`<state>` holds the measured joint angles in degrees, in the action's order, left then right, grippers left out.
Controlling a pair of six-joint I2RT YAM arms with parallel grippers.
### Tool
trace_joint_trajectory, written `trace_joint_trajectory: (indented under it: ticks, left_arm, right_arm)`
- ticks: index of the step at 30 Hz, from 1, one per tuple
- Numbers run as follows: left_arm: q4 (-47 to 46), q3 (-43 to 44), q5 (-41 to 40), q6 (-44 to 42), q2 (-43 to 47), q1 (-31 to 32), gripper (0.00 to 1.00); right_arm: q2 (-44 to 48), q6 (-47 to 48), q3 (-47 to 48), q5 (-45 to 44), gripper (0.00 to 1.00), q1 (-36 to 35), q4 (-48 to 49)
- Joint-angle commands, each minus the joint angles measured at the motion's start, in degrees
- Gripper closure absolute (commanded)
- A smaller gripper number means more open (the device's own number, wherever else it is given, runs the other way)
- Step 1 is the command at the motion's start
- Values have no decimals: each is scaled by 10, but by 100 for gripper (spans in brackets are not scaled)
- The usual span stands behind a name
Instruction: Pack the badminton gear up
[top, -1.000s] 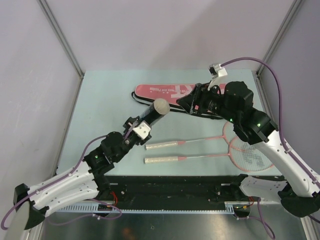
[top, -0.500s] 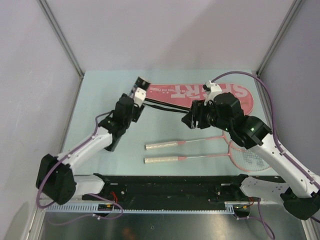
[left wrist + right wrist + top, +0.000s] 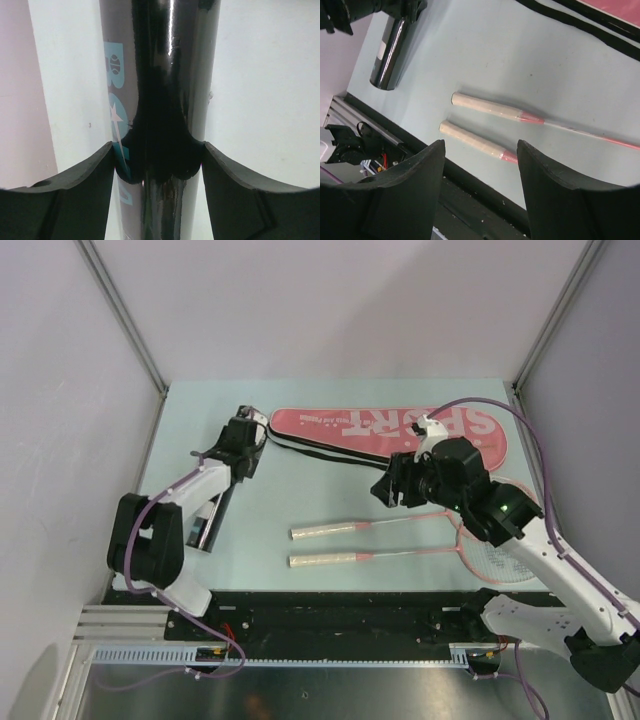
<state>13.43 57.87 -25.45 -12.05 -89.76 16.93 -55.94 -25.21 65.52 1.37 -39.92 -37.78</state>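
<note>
The black tube [image 3: 160, 75] is pinched between the left fingers [image 3: 95, 172]; the right fingers [image 3: 427, 167] are spread above two white racket handles [image 3: 487, 108].

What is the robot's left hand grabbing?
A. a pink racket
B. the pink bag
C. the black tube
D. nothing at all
C: the left gripper has its fingers pressed against both sides of the black tube.
</note>
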Motion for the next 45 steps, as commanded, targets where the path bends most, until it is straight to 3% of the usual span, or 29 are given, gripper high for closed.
trace_joint_trajectory:
  ticks: [1, 15, 19, 25, 33, 40, 45]
  left_arm:
    - [-10, 41, -30, -12, -24, -22, 99]
    - [63, 160, 22, -36, -137, -136, 96]
    - [82, 197, -25, -63, -215, -150, 98]
    - [81, 237, -14, -81, -254, -168, 98]
    - [103, 389, -1, -114, -343, -189, 91]
    - [178, 575, 28, -104, -456, -188, 82]
    - [201, 639, 17, -113, -510, -189, 78]
  right_arm:
    - [-12, 22, -1, 40, 36, 5, 53]
    - [-59, 48, 1, 114, 35, 70, 70]
    - [-87, 51, 1, 143, 36, 74, 87]
    - [-115, 65, 1, 180, 36, 91, 79]
    - [-138, 56, 1, 219, 36, 92, 85]
    - [-159, 60, 1, 215, 36, 96, 87]
    - [-169, 60, 1, 217, 36, 107, 91]
